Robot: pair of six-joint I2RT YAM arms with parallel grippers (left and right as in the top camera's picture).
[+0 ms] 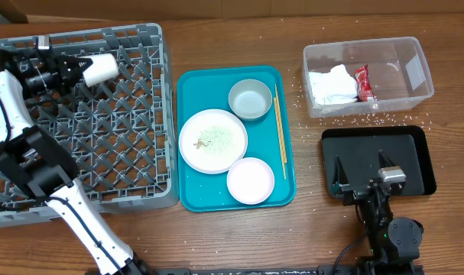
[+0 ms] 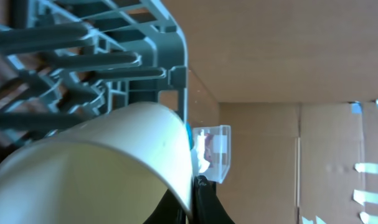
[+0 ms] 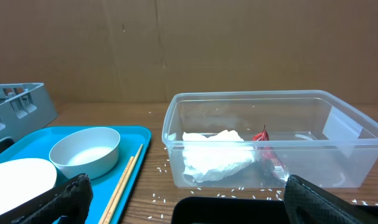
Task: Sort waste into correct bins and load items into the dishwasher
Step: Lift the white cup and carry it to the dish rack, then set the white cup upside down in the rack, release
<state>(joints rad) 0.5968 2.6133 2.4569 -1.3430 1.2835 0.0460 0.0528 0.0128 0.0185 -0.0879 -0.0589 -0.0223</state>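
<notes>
Nearest the robot, the right gripper (image 1: 361, 174) hangs over the one black tray (image 1: 419, 153), its two fingers spread wide, nothing between them. On the teal tray (image 1: 187, 114) sit two plates, the smaller plate (image 1: 251, 181) nearer, the large plate (image 1: 212, 141) behind it, then one bowl (image 1: 250, 99), with two chopsticks (image 1: 278, 137) along the right edge. Farther back, one clear tub (image 1: 365, 43) holds one napkin (image 1: 329, 84) and one red wrapper (image 1: 362, 84); rice grains (image 1: 346, 121) lie scattered around it. At the far edge of the dish rack (image 1: 132, 153), the left gripper (image 1: 80, 70) clamps the single white cup (image 1: 102, 69), held sideways.
</notes>
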